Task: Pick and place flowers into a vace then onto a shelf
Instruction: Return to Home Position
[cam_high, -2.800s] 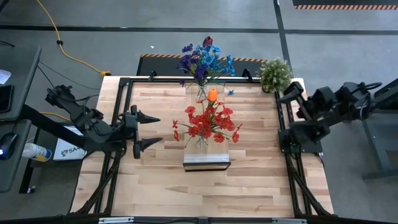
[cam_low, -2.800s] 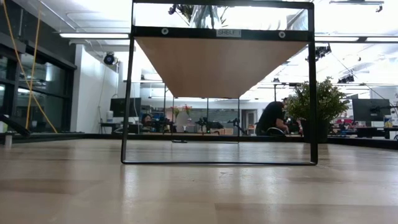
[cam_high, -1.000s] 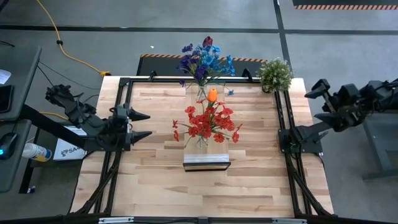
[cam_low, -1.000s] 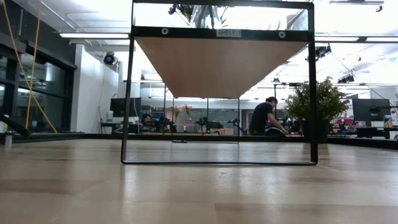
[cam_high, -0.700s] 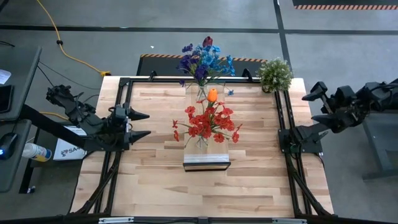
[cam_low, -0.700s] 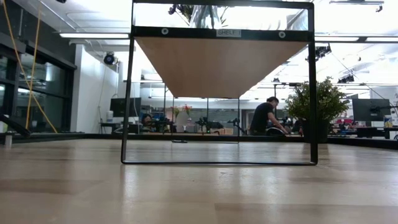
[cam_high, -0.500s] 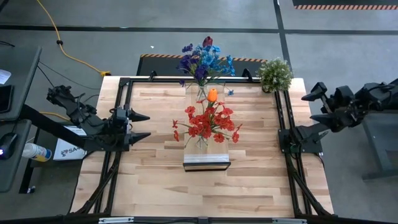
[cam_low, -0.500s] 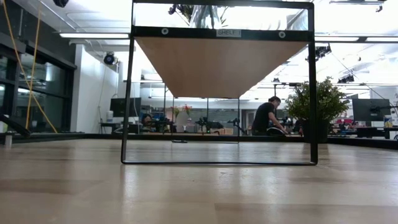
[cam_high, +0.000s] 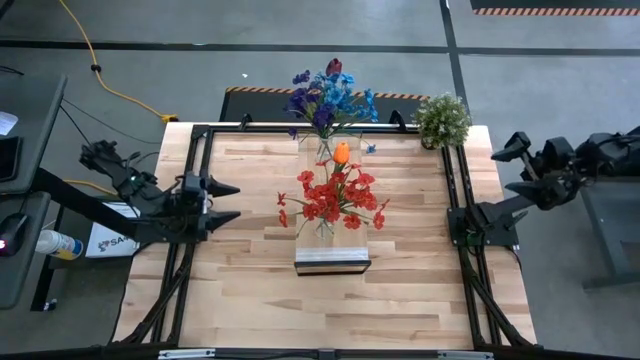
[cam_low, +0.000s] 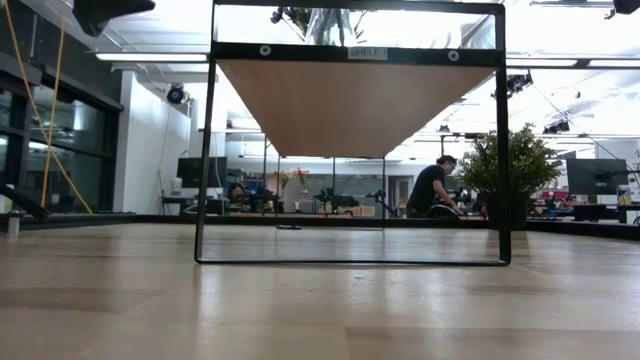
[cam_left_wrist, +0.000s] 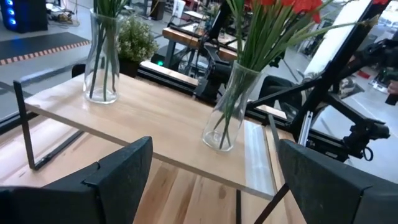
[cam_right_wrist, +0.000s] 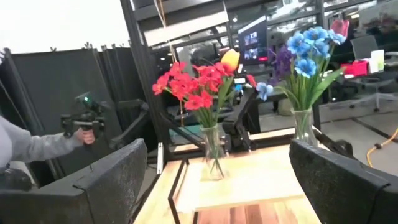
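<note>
Flowers stand in clear glass vases on the light-wood shelf.

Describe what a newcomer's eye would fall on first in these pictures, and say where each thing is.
The bright red and orange flowers stand out first, in a clear vase on the shelf toward its pale front edge. The blue and purple flowers are in a second vase at its far end. At the table's left and right sides, the left end effector and right end effector are open and empty.
</note>
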